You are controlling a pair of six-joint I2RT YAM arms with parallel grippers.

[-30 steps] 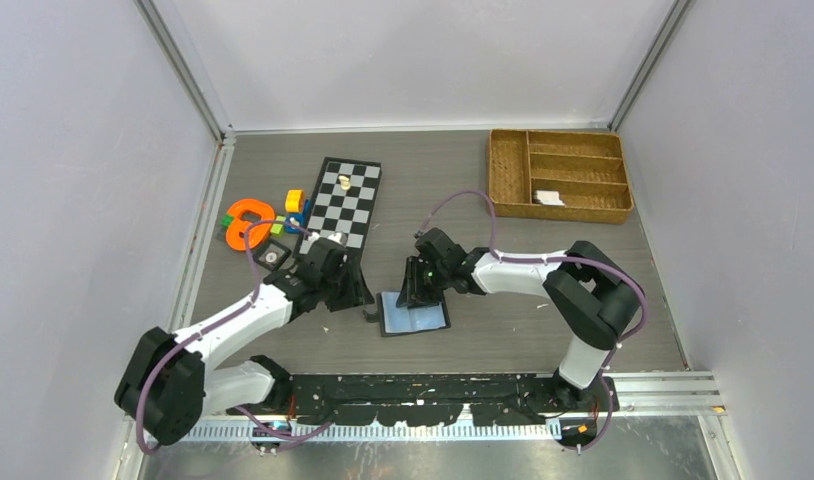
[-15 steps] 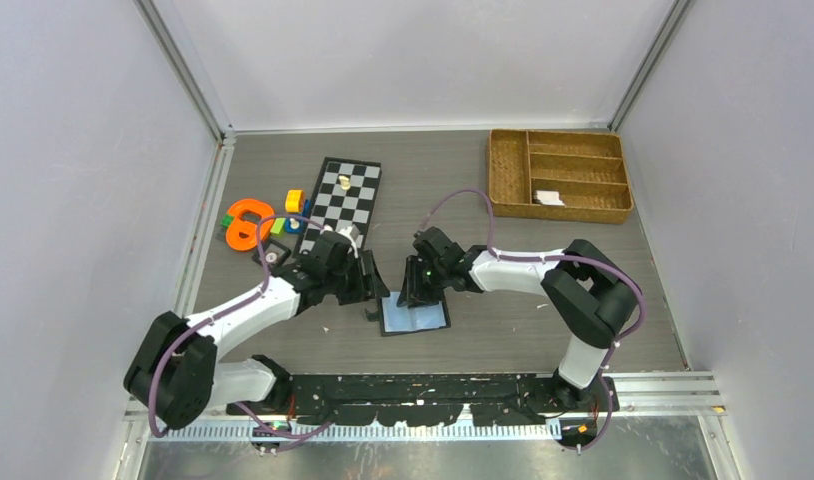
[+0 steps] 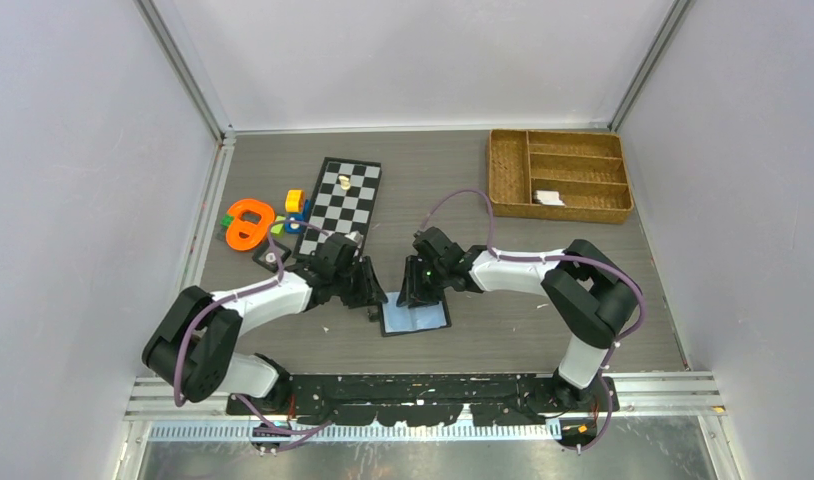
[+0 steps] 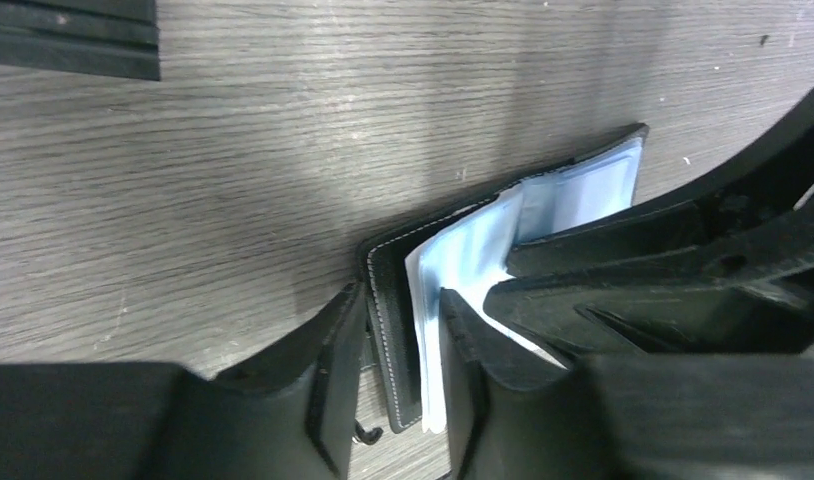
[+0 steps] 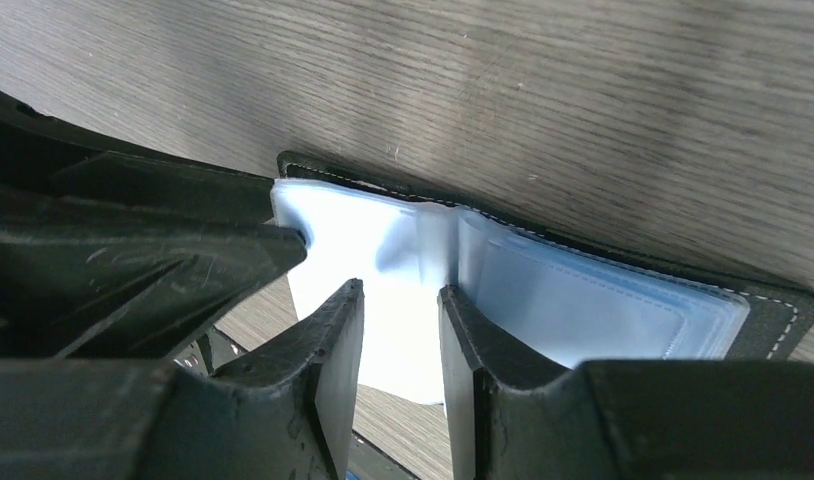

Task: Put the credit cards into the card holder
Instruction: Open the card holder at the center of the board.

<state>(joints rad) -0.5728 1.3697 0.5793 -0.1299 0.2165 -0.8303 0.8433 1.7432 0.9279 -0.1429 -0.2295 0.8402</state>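
Both at the open card holder (image 3: 415, 318): left pincer (image 4: 401, 300) closing on its 9 o'clock edge; right pincer (image 5: 399, 290), narrow, 12 o'clock, grip unclear.

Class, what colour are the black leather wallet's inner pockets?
Pale blue pockets; right wrist view shows them best.

Card holder (image 3: 423, 318): I see left gripper (image 3: 376, 300) and right gripper (image 3: 413, 298) crowding its left and far edges, probably with a small gap between them.
Table (image 3: 503, 330), left edge: chessboard (image 3: 345, 203) and toys (image 3: 248, 222) block.
Far-right corner: tray (image 3: 558, 175).
Right edge: open lane.
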